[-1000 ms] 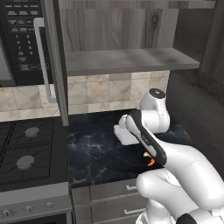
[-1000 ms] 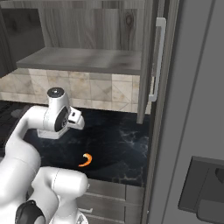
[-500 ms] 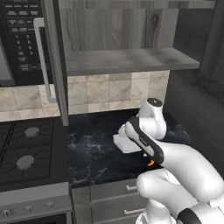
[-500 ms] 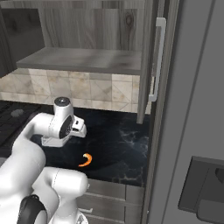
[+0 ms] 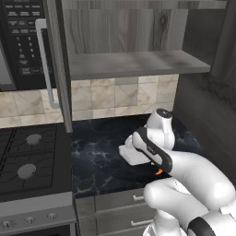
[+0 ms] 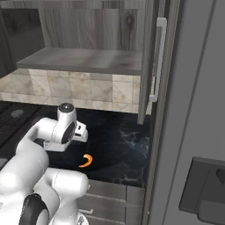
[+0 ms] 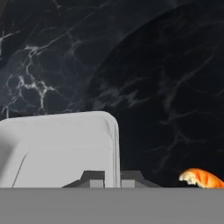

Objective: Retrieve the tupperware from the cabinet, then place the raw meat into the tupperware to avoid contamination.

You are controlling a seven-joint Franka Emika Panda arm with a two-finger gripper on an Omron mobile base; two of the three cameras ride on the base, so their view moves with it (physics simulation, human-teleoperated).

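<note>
**Tupperware down, meat still loose**

Left base view: one tupperware on the dark tabletop, arm over it.

Right base view: one raw meat near the front edge, apart from the container.

Hand view: pincer pressed together on the tupperware rim. The meat looks light, soft, slippery; pinch mid-curve.

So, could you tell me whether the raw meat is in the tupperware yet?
Not yet: the raw meat lies on the dark counter, apart from the tupperware.
</note>
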